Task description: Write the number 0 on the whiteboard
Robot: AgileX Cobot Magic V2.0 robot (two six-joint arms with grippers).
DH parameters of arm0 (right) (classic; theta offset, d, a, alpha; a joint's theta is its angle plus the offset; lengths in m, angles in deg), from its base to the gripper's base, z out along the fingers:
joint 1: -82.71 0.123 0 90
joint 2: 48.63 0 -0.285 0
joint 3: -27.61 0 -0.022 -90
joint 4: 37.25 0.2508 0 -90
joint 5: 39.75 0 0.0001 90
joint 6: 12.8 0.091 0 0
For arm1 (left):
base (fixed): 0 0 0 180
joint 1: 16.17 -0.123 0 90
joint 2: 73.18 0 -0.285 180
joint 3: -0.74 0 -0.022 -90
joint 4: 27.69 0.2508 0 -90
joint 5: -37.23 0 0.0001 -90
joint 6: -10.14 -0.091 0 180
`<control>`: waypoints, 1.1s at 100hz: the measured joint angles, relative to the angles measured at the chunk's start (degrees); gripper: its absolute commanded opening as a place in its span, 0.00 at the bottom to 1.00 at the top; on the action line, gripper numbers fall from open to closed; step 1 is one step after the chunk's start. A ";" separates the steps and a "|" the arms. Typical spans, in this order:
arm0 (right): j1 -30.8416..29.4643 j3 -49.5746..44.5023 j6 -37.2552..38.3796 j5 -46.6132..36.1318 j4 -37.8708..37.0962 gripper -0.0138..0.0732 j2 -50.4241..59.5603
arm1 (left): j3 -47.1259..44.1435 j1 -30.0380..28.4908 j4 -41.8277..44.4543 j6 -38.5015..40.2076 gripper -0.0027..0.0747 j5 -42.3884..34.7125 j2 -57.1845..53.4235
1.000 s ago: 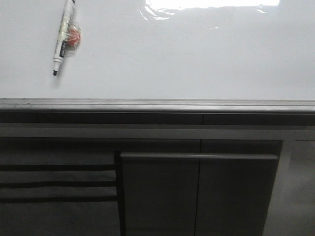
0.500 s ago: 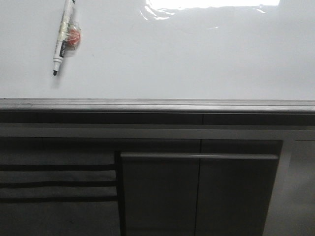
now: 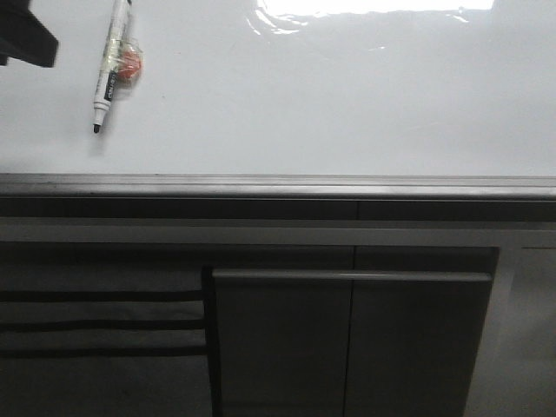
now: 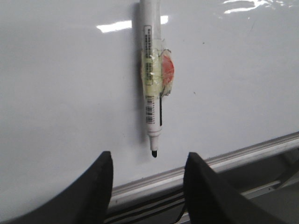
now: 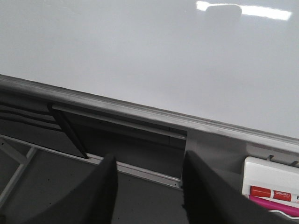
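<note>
1. The whiteboard (image 3: 330,95) is lying flat and glossy, with no number 0 showing on it.
2. A black-tipped marker (image 3: 111,65), uncapped and wrapped in tape with an orange blob, is resting near the board's left end.
3. The left gripper (image 4: 148,179) is hovering just short of the marker's tip, jaws spread.
4. The right gripper (image 5: 148,189) is hanging spread beyond the grey edge rail (image 5: 140,114), holding nothing.
</note>
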 measured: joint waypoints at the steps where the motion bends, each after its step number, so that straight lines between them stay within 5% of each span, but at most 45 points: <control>1: 0.00 0.00 0.00 -0.10 0.00 0.49 0.00 | 0.55 0.10 0.00 0.00 0.46 -0.08 0.88; 55: 0.00 0.00 -0.21 -0.32 0.22 0.49 0.00 | 14.36 0.23 0.11 0.00 0.43 3.07 18.60; 95: 0.00 0.00 -0.33 -0.32 0.30 0.49 0.00 | 14.46 0.23 2.08 0.00 0.04 3.27 19.62; 110: 0.00 0.00 -0.56 -0.42 0.44 0.49 0.00 | 14.46 0.27 3.01 -0.18 0.01 5.27 19.27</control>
